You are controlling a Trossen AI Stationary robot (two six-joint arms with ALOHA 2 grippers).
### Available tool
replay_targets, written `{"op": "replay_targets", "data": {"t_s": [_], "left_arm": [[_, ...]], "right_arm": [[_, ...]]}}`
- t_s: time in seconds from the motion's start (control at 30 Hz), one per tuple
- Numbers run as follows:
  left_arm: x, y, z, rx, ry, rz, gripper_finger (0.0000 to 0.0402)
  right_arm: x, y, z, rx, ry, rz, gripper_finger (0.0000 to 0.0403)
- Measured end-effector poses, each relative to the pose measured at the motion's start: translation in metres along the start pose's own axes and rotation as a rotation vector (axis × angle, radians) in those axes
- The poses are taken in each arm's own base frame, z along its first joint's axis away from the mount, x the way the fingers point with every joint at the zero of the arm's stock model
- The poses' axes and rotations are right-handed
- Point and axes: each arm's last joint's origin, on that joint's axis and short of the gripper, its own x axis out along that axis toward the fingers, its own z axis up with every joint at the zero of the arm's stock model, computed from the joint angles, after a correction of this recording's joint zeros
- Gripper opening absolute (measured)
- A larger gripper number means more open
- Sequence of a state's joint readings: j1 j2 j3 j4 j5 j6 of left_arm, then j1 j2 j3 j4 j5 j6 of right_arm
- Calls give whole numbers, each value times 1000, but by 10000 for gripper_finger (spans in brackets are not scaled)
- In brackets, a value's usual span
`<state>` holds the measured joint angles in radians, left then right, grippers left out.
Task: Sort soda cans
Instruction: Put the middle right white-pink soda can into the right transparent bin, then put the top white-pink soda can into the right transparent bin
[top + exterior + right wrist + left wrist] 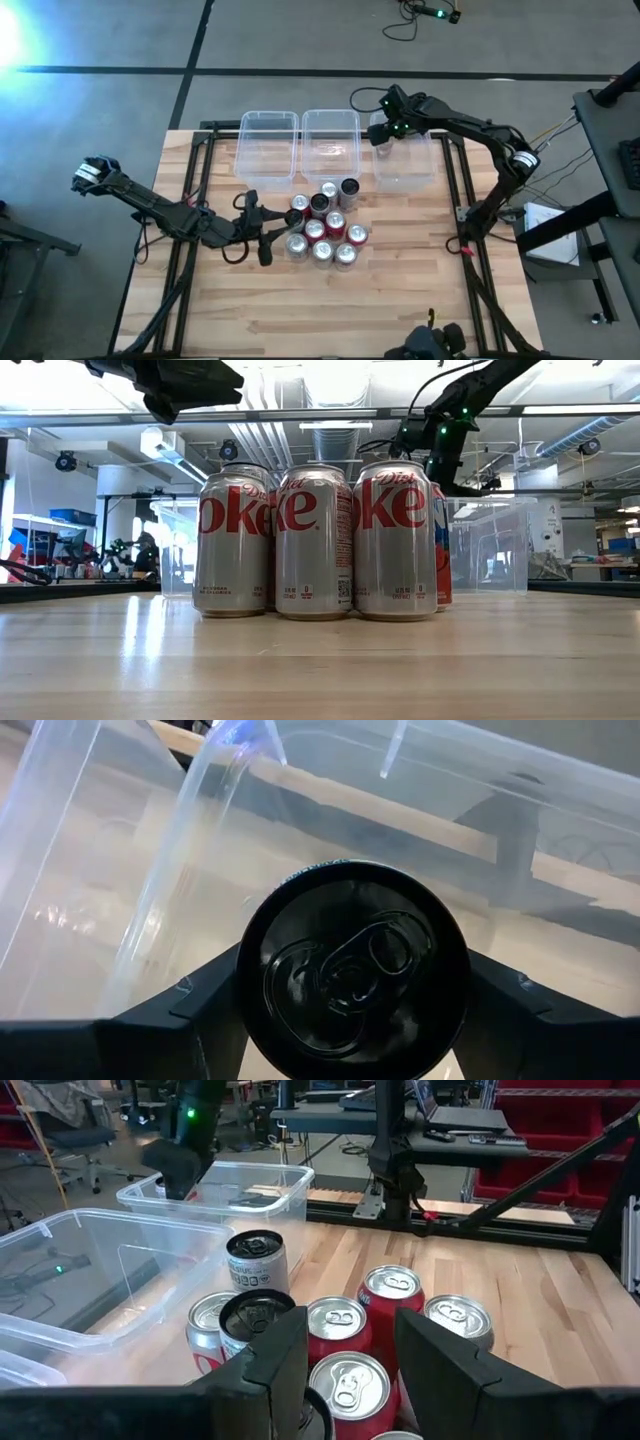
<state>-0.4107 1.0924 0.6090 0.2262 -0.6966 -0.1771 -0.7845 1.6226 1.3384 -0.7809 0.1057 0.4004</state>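
While right end effector (350, 1020) clamps black-topped can (352, 967) over bin (405, 165), "Diet Coke" cans (315, 540) cluster; left end effector (350, 1370) spread, empty.

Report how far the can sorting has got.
Barely begun: no sorted can shows in the left clear plastic bin or the middle bin. In hand: the right gripper holds a black-topped can over the right bin. The left gripper is open beside the cluster of red and silver soda cans, which remain on the wooden table.
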Motion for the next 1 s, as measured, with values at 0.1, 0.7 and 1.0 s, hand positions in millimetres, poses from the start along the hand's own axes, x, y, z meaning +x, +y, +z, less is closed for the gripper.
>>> {"op": "replay_targets", "data": {"t_s": [0.1, 0.7, 1.0], "left_arm": [[0, 0, -1, 6, 7, 1, 134], [0, 0, 1, -5, -6, 2, 134], [1, 1, 2, -23, -19, 7, 134]], "right_arm": [[-1, 0, 0, 2, -10, -2, 283], [-117, 43, -22, -145, -228, 124, 358], [-149, 121, -112, -362, -196, 223, 354]]}}
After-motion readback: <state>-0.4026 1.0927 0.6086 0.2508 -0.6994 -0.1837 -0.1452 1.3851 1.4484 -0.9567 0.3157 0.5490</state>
